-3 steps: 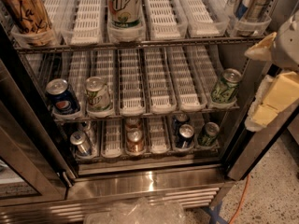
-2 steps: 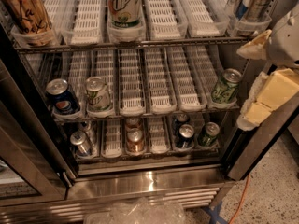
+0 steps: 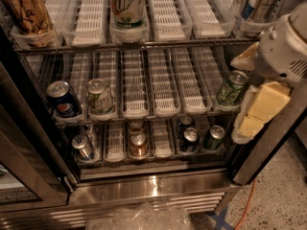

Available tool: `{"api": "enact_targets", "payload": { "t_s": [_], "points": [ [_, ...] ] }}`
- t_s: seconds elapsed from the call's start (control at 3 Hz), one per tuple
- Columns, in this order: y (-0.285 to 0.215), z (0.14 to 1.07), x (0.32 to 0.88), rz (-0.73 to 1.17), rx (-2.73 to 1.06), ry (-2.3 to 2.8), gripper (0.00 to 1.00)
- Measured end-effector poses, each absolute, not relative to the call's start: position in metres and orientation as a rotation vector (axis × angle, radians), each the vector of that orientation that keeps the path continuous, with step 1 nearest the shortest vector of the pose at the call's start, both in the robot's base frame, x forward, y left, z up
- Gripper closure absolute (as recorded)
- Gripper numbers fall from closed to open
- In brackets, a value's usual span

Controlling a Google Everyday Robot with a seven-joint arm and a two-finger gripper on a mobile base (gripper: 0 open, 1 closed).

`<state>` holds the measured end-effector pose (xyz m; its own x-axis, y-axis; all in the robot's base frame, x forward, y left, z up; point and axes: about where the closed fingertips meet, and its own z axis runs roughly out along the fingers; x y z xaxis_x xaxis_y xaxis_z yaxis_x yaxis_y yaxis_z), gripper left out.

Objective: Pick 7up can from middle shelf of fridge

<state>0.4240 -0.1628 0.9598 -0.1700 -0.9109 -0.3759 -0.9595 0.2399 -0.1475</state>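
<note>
The 7up can (image 3: 100, 97), pale whitish-green with a silver top, stands at the front of the second lane from the left on the middle shelf (image 3: 163, 91) of the open fridge (image 3: 144, 188). A blue Pepsi can (image 3: 63, 99) stands just left of it. A darker green can (image 3: 230, 87) stands at the shelf's right end. My gripper (image 3: 250, 87) is at the right edge of the fridge opening, beside the dark green can and far right of the 7up can. Its yellow fingers (image 3: 264, 104) stand apart and hold nothing.
A tall white "UP" can (image 3: 127, 6) and a brown can (image 3: 26, 8) stand on the top shelf. Several cans sit on the bottom shelf (image 3: 139, 145). The dark door frame (image 3: 268, 143) runs behind my gripper. Crumpled plastic (image 3: 139, 218) and an orange cable (image 3: 244, 205) lie on the floor.
My gripper and arm have moved left, further into view at the fridge's right side. The cans have not moved.
</note>
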Motion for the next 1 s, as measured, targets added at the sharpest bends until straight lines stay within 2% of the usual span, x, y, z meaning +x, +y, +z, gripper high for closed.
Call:
{"api": "enact_targets", "payload": {
  "t_s": [0.33, 1.0],
  "points": [
    [-0.1429, 0.9146, 0.4151, 0.285, -1.780, 2.128, 0.00],
    [-0.1438, 0.9126, 0.4132, 0.399, -1.767, 2.080, 0.00]
  ]
}}
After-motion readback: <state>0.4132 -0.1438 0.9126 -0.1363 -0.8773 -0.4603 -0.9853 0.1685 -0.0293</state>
